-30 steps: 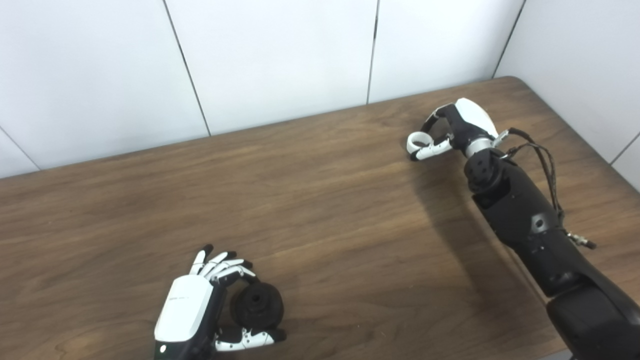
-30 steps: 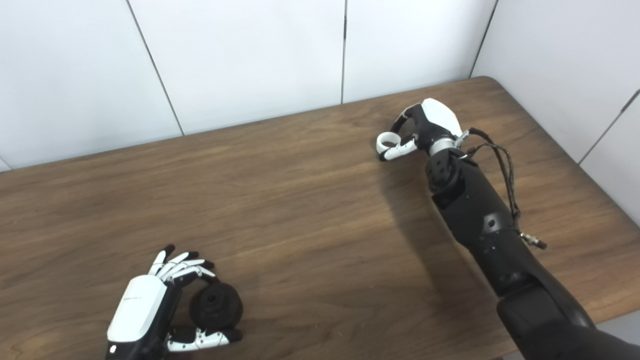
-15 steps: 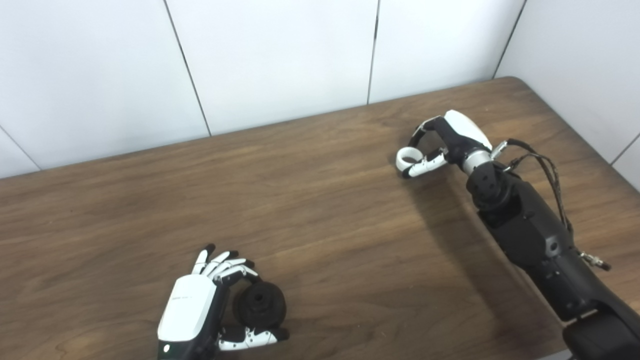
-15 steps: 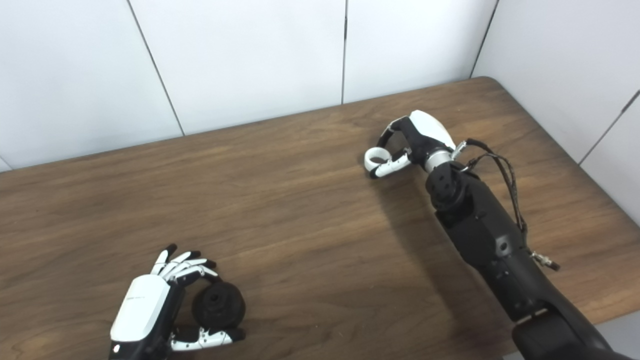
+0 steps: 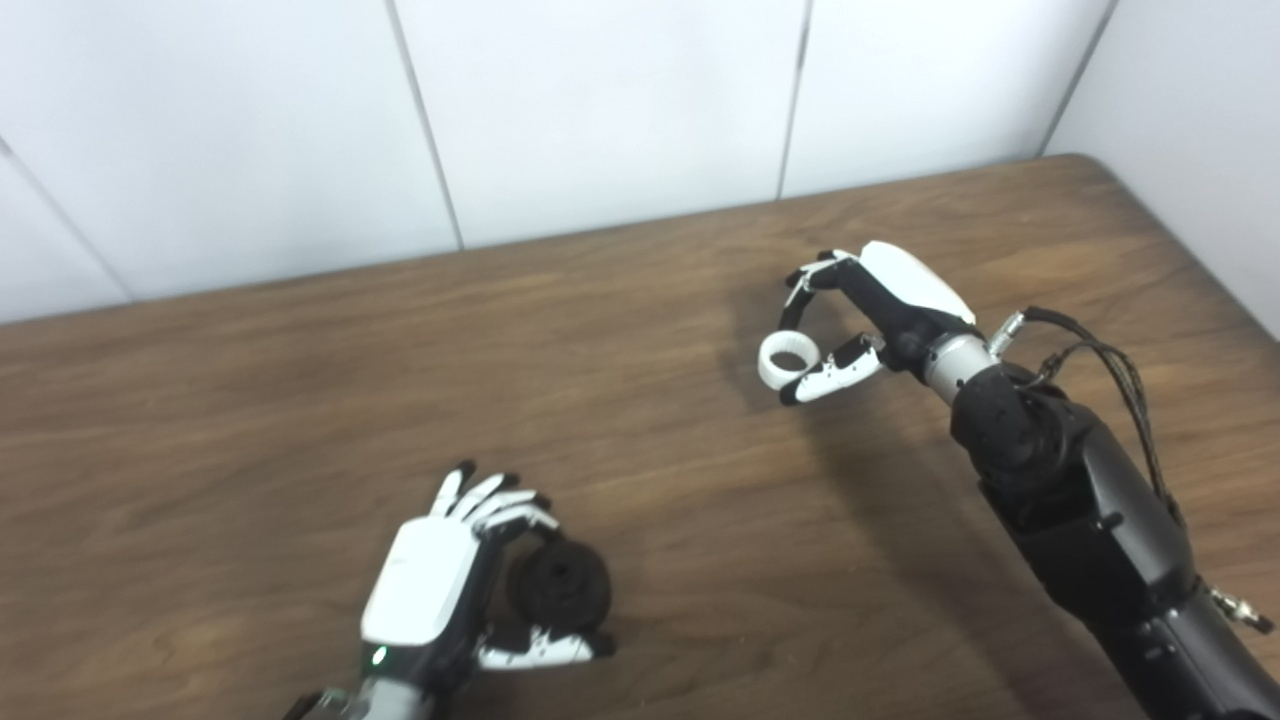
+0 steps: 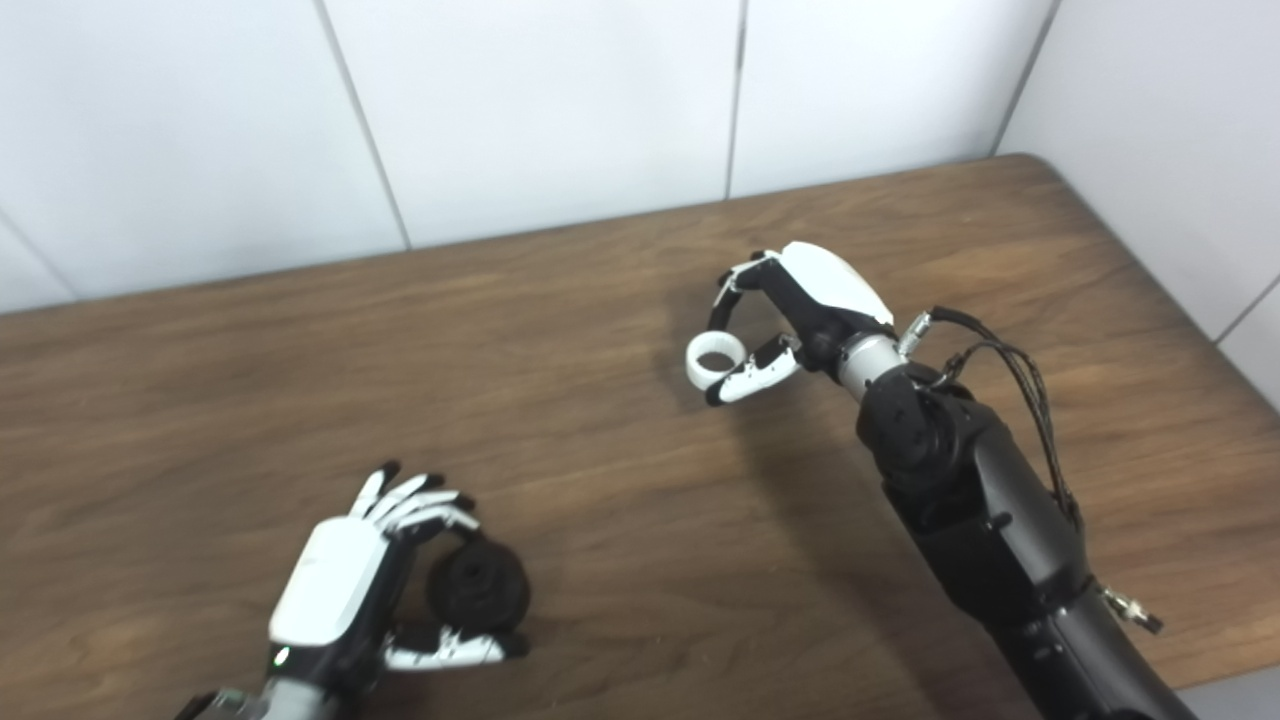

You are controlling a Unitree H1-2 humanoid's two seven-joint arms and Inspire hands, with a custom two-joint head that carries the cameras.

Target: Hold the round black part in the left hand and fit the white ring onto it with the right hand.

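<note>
My left hand is at the front left of the brown table, shut on the round black part, which lies flat between fingers and thumb with its centre hole facing up. My right hand is over the table's right half, shut on the white ring, pinched between fingers and thumb and lifted off the table. The ring is far right of and beyond the black part. Both also show in the right eye view: black part, ring.
White wall panels stand behind the table and along its right side. The table's front edge lies just below my left hand. Loose black cables hang off my right forearm.
My right hand has carried the white ring left and toward me, lifted off the table. The camera has shifted left, so the whole scene sits further right. My left hand still holds the black part.
</note>
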